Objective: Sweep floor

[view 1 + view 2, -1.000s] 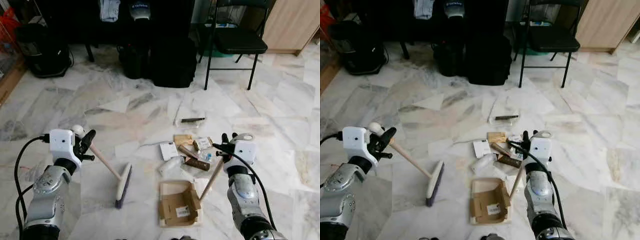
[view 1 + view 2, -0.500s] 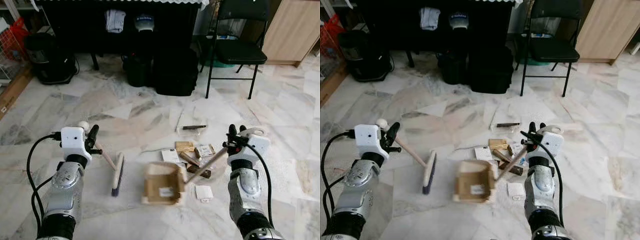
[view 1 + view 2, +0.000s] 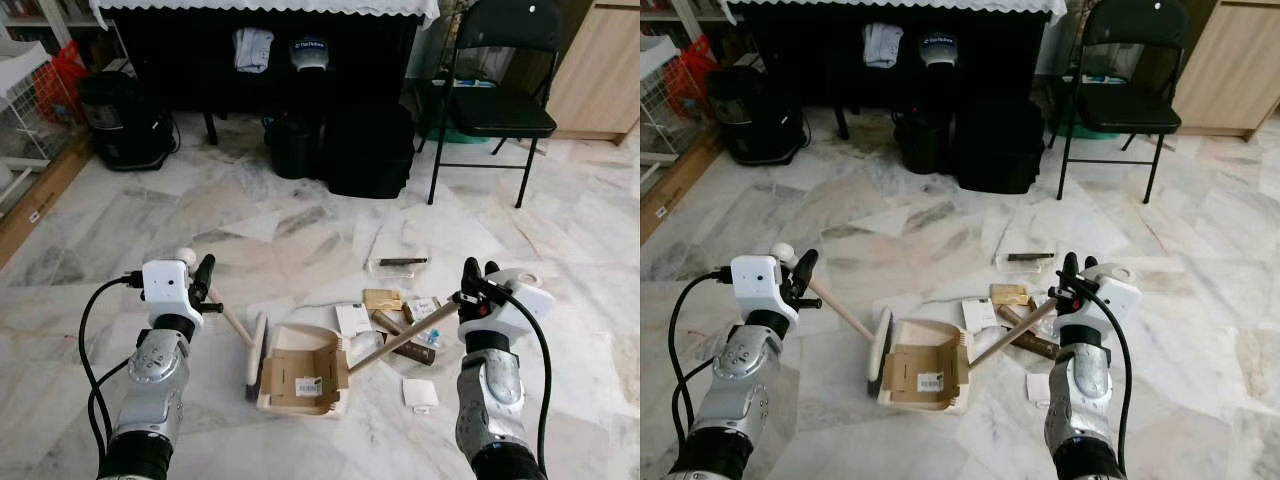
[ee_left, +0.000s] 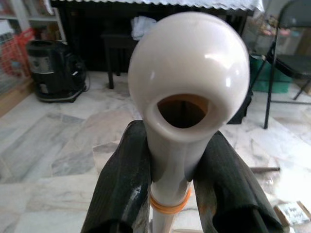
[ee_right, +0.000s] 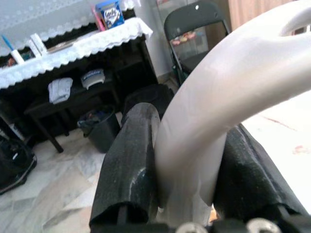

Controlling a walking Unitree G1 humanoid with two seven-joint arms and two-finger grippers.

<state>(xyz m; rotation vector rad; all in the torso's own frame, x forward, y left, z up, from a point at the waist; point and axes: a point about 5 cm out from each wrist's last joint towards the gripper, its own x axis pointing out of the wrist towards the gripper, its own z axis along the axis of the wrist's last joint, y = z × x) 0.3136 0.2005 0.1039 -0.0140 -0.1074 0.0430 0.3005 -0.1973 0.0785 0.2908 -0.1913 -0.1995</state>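
Observation:
My left gripper [image 3: 200,284] is shut on the pale handle of a hand brush [image 3: 256,352]. The brush's head rests on the marble floor against the left side of a cardboard-coloured dustpan [image 3: 300,376]. My right gripper [image 3: 472,290] is shut on the dustpan's long handle [image 3: 405,336], which slants down to the pan. In the left wrist view the white knob end of the brush handle [image 4: 187,73] sits between the black fingers [image 4: 121,189]. In the right wrist view, black fingers [image 5: 131,160] clamp the curved white end of the dustpan handle [image 5: 218,97]. Several bits of litter [image 3: 392,310] lie right of the pan.
A plastic bag [image 3: 396,262] and a white paper [image 3: 420,392] also lie on the floor. Behind them stand a black folding chair [image 3: 500,100], black bags [image 3: 365,150], a bin [image 3: 290,145], a dark table with a lace cloth, a black appliance [image 3: 120,120] and a white wire cage [image 3: 30,90].
The view has lifted and shows more of the room. The dustpan has swung left, off the litter, and now sits against the brush head. Both grippers kept their hold.

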